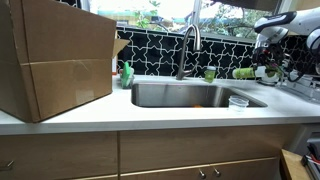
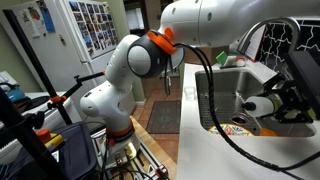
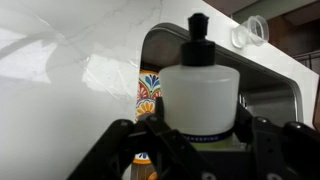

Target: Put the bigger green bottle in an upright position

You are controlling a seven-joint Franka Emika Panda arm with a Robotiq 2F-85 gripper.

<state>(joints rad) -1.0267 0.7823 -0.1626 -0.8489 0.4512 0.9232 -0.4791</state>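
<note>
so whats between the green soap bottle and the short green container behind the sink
The faucet stands between the green soap bottle and the short green container, as shown in an exterior view.

Bigger green bottle (image 1: 243, 72): small, lime-green, roughly cylindrical. Held on side in gripper, above pale surface. Not upright.

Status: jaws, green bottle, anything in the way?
Gripper jaws shut on bigger lime-green plastic bottle, black top. Bottle held sideways above white counter. Shorter green container stands beside it.
</note>
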